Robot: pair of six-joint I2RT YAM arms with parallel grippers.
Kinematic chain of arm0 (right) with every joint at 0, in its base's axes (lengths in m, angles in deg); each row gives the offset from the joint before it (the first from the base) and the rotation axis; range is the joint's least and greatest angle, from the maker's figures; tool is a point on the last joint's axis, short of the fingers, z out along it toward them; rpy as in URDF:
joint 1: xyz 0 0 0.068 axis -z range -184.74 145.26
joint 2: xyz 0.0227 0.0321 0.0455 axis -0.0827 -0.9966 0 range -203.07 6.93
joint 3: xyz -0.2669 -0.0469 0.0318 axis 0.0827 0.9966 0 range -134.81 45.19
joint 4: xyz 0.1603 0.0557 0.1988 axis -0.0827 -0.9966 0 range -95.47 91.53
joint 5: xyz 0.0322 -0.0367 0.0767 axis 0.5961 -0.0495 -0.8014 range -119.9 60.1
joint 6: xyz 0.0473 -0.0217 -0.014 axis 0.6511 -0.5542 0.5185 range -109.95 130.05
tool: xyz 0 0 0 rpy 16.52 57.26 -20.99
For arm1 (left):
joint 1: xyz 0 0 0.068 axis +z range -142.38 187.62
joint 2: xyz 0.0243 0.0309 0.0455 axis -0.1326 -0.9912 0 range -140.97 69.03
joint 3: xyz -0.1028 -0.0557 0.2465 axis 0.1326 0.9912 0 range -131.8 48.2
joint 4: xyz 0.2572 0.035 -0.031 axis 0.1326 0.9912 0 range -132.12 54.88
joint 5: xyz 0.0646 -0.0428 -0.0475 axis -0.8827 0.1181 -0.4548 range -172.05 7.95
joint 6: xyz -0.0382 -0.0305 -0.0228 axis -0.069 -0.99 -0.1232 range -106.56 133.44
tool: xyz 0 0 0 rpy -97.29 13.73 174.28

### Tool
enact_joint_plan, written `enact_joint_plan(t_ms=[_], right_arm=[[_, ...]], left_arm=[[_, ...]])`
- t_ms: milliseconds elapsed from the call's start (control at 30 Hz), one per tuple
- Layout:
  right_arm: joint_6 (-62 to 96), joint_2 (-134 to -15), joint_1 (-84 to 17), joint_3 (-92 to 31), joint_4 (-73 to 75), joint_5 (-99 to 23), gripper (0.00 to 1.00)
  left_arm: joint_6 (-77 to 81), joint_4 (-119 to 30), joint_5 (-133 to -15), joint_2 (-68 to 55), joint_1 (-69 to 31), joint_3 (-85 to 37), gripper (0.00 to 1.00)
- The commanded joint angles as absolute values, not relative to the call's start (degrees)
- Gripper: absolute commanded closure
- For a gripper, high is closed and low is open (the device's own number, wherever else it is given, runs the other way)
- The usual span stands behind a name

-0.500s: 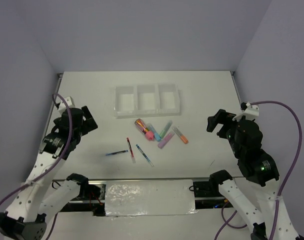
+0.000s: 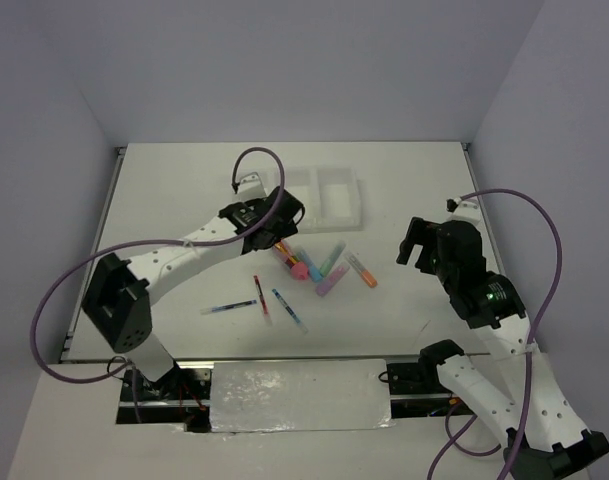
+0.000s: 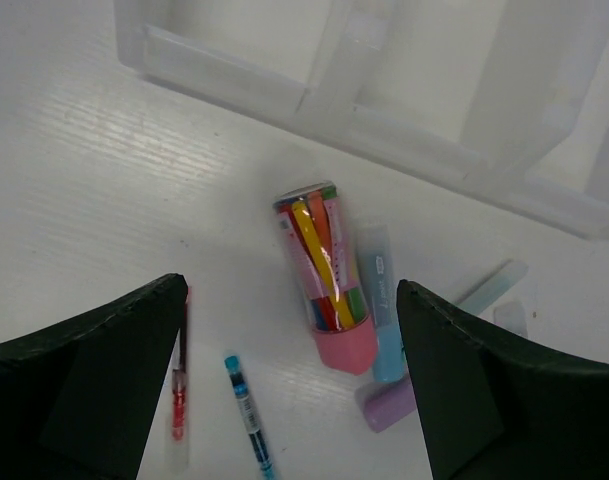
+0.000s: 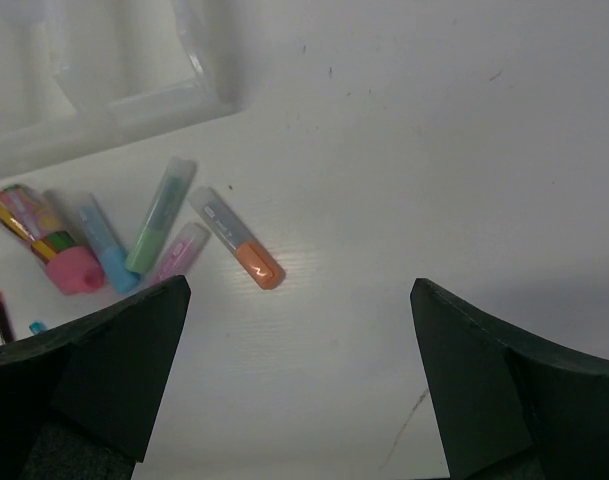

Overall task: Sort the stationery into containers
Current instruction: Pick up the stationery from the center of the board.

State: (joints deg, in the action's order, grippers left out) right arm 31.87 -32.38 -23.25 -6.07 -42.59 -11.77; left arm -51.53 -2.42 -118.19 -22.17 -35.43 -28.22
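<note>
The left arm had swung in from the table's left. The left gripper [image 3: 289,300], fingers spread wide, hung over the pink-capped stubby piece [image 3: 324,275], evidently lined up to take it. The piece lay just outside the tray [image 3: 384,140]. The right gripper [image 4: 299,300] waited, spread and empty, beside the markers [image 4: 234,240].

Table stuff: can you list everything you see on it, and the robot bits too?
tray: one, white see-through, far middle, partly hidden by the left arm
markers: four, blue, teal, purple, orange, bunched in front of the tray
stubby piece: one, pink cap, orange-yellow stripes, beside the blue marker
pens: three, blue and red, near side
table: one, white
left end effector: open, above the stubby piece
right end effector: open, right of the markers
</note>
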Motion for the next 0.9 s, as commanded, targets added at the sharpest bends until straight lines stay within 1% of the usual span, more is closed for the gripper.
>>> enact_joint_plan(t_ms=[0,100,333,367,400,567,600,667,700,867], right_arm=[[31.94,-31.48,-23.73,-5.43,-39.96,-12.66,0.00],[31.85,-31.92,-23.64,-5.69,-40.21,-13.73,0.00],[31.67,-29.46,-23.73,-4.29,-39.07,-15.22,0.00],[31.67,-29.37,-23.73,-4.37,-39.16,-15.31,0.00],[31.50,-29.20,-23.64,-4.46,-39.25,-15.48,0.00],[31.41,-28.67,-23.73,-4.73,-39.16,-16.01,0.00],[31.41,-28.67,-23.73,-4.64,-39.16,-16.10,0.00],[31.23,-28.49,-23.73,-4.64,-38.99,-16.54,0.00],[30.97,-28.41,-23.64,-4.47,-38.72,-16.63,0.00],[30.70,-28.76,-23.73,-4.37,-38.54,-17.77,0.00]], left_arm=[[-58.62,-1.69,-119.67,-27.46,-36.06,-32.55,0.01],[-60.82,-0.47,-117.91,-34.74,-36.15,-35.29,0.01],[-63.90,-0.64,-117.02,-41.62,-36.94,-36.26,0.04],[-63.90,-0.64,-117.55,-42.06,-36.85,-36.26,0.06],[-63.90,-0.64,-117.73,-43.02,-36.94,-36.26,0.13],[-63.29,-1.96,-117.29,-44.96,-36.68,-35.21,0.18],[-63.20,-2.13,-117.03,-45.49,-36.59,-35.12,0.22],[-62.67,-3.27,-116.42,-45.93,-36.41,-34.42,0.32],[-62.58,-3.54,-115.72,-46.11,-36.41,-34.24,0.35],[-61.36,-4.68,-114.92,-46.20,-36.06,-33.71,0.34]])
